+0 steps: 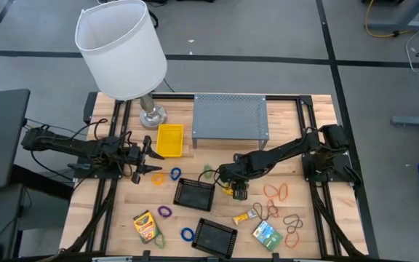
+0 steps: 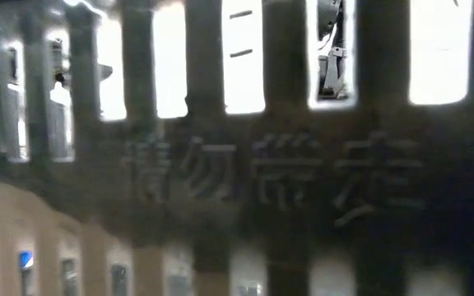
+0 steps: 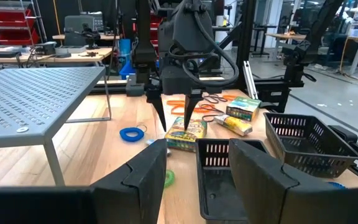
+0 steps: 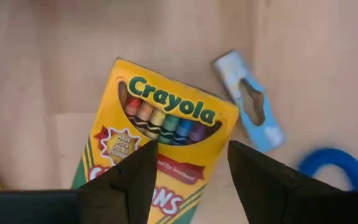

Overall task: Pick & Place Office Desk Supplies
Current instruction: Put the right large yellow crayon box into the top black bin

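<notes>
In front of the grey perforated shelf point(image 1: 230, 116), toward the table's near edge, the right gripper point(image 1: 233, 188) hangs fingers-down over a yellow crayon box point(image 4: 160, 149). Its jaws are parted above the box and not yet closed on it, so the box lies flat on the wood, ungrasped. The sorting looks barely begun, since nearly everything is loose on the table. Orange rubber bands point(image 1: 276, 191) are strewn in front of the shelf's right end, with a green-printed box point(image 1: 266, 234) and a small yellow pack point(image 1: 246, 216) nearer the table edge. A blue band point(image 1: 176, 173), a purple one point(image 1: 165, 212) and a second crayon box point(image 1: 145, 225) lie in front of the shelf's left end. Of the containers, the yellow bin point(image 1: 169, 140) just left of the shelf shows nothing inside. The black mesh basket point(image 1: 195, 193) right beside the targeted crayon box looks bare in the left wrist view. The second mesh basket point(image 1: 215, 236), further out from the shelf, also appears to hold nothing, though small dark clips would be hard to make out against the mesh. The left gripper point(image 1: 150, 166) waits to the shelf's left, beside the yellow bin, jaws parted and holding nothing.
</notes>
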Robot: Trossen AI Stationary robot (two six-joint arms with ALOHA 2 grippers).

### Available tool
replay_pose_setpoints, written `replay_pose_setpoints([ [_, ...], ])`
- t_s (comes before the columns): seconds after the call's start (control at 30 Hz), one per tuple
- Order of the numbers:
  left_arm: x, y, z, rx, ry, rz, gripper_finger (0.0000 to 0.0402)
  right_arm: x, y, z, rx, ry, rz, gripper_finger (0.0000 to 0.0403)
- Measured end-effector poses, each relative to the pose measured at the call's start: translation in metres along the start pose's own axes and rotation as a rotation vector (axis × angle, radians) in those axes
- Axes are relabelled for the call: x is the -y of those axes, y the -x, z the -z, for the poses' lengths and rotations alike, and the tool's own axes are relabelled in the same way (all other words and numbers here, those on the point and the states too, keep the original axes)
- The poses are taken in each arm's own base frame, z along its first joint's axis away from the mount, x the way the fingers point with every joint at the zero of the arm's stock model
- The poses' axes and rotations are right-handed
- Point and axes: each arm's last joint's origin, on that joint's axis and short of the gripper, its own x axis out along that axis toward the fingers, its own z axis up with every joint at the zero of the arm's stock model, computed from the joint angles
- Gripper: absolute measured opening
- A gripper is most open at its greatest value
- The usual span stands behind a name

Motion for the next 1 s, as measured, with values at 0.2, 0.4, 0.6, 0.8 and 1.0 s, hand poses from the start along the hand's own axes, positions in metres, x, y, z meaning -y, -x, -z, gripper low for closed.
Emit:
replay_pose_setpoints([
  [0.2, 0.0000, 0.0000, 0.0002, -0.002, 0.000, 0.000, 0.0179, -0.0008, 0.0002, -0.0006, 0.002, 0.002, -0.023, 0.0205],
  [0.4, 0.0000, -0.0004, 0.0009, -0.009, 0.000, 0.001, 0.0179, -0.0007, 0.0002, -0.0008, 0.002, -0.020, -0.024, 0.0205],
  [0.6, 0.0001, -0.0012, 0.0024, -0.024, 0.000, 0.001, 0.0179, -0.0003, 0.0007, 0.0005, -0.011, -0.023, -0.021, 0.0205],
  [0.8, 0.0001, -0.0012, 0.0022, -0.023, 0.000, 0.001, 0.0179, -0.0001, 0.0007, 0.0024, -0.030, -0.021, -0.014, 0.0213],
  [1.0, 0.0001, -0.0012, 0.0022, -0.023, 0.000, 0.001, 0.0179, 0.0016, 0.0000, 0.0032, -0.043, -0.012, -0.009, 0.0246],
])
